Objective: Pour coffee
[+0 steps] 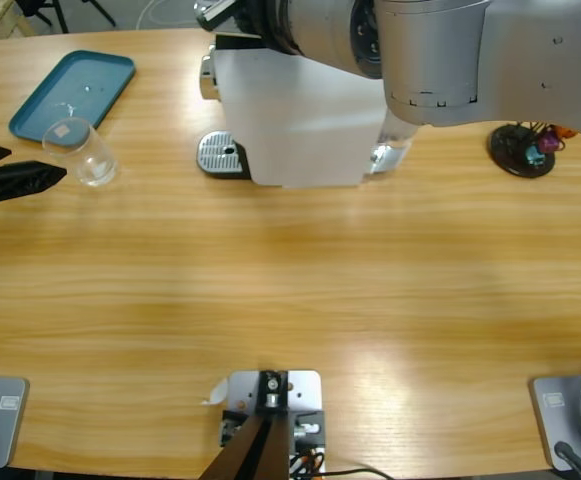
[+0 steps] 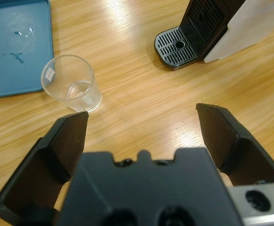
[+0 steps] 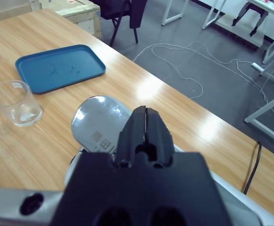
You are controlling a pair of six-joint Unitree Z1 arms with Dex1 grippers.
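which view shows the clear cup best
The left wrist view: the clear cup stands upright, whole and close, just ahead of the open left gripper, beside the blue tray. The right wrist view shows it whole but smaller, at the left edge. The high view shows it small, from above.

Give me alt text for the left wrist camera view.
The left gripper, open, hovers above the wooden table short of an empty clear glass. Beyond lie a blue tray and the coffee machine's drip grate.
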